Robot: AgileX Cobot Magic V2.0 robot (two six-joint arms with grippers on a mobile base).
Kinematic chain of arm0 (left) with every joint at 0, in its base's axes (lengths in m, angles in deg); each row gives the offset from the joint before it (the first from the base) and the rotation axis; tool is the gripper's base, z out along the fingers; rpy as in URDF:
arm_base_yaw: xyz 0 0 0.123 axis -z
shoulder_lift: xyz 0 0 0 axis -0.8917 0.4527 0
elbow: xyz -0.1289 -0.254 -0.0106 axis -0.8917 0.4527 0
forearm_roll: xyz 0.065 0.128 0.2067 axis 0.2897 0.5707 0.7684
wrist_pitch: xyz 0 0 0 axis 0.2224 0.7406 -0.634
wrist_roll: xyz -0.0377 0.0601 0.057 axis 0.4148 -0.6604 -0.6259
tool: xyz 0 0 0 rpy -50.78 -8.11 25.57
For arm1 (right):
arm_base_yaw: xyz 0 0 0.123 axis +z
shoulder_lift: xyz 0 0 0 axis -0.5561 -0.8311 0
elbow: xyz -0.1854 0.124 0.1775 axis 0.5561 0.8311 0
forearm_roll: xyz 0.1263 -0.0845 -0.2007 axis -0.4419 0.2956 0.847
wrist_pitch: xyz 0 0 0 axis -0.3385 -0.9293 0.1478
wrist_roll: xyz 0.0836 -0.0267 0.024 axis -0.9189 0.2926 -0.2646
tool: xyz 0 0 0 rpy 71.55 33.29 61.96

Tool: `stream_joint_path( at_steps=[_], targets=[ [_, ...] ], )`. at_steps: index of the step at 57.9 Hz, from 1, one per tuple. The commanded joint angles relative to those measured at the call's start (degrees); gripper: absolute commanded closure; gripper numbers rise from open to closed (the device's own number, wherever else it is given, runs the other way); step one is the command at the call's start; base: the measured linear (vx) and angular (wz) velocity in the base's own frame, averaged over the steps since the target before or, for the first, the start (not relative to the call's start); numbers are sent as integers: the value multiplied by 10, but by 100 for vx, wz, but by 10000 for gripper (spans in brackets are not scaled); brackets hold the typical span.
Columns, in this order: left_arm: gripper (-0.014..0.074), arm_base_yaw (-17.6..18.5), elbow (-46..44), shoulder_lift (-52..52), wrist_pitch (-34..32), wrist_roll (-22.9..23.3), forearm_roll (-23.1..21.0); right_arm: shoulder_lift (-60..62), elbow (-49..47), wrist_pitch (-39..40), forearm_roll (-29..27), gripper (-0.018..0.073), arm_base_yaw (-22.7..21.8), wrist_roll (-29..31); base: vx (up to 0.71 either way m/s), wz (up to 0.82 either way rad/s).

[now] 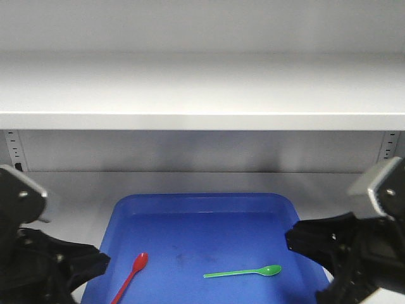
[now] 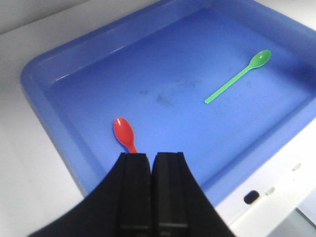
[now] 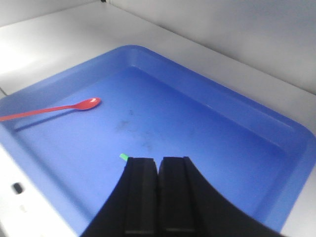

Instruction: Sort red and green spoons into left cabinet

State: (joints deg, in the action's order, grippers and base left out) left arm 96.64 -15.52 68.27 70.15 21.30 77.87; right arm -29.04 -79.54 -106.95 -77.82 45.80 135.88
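The red spoon (image 1: 133, 275) lies at the front left of the blue tray (image 1: 202, 197), bowl pointing to the back. The green spoon (image 1: 243, 272) lies crosswise at the front right, bowl to the right. The tray rests inside the light grey left cabinet (image 1: 202, 95), under its wide shelf. My left gripper (image 2: 152, 155) is shut and empty, hovering to the left of the red spoon (image 2: 124, 132). My right gripper (image 3: 158, 160) is shut and empty. It covers the green spoon (image 3: 124, 157) except the handle tip.
Peg-hole strips (image 1: 14, 151) run up both sides of the cabinet's back wall. The tray's front rim (image 2: 276, 158) sits close to the cabinet's front lip, which has a small dark slot (image 2: 251, 197). Both arms (image 1: 354, 253) flank the tray's front corners.
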Motion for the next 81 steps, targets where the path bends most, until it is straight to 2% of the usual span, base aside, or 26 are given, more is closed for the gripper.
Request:
stream_joint_path(
  at_steps=[1, 14, 21, 39, 68, 72, 76, 81],
  targets=[
    [598, 0, 2, -38, -31, 9, -6, 54, 10, 19, -13, 562, -1, -11, 0, 0],
    [597, 0, 96, -148, -72, 39, -19, 174, 89, 49, -15, 562, -2, -21, 0, 0],
    [597, 0, 137, -209, -87, 39, -20, 252, 111, 69, -18, 562, -2, -29, 0, 0],
    [597, 0, 137, -222, -73, 39, -19, 295, 111, 9, -29, 562, -2, -29, 0, 0],
    [597, -1, 137, -223, -73, 39, -19, 295, 111, 6, -29, 562, -2, -29, 0, 0],
    [597, -19, 137, -226, -74, 36, -17, 295, 111, 6, -29, 562, -2, -29, 0, 0],
    [597, -65, 138, -230, -76, 17, 0, 295, 111, 6, -29, 562, -2, -29, 0, 1],
    [597, -122, 143, -230, -89, 6, -1, 295, 111, 4, -29, 562, -2, -29, 0, 0]
  ],
)
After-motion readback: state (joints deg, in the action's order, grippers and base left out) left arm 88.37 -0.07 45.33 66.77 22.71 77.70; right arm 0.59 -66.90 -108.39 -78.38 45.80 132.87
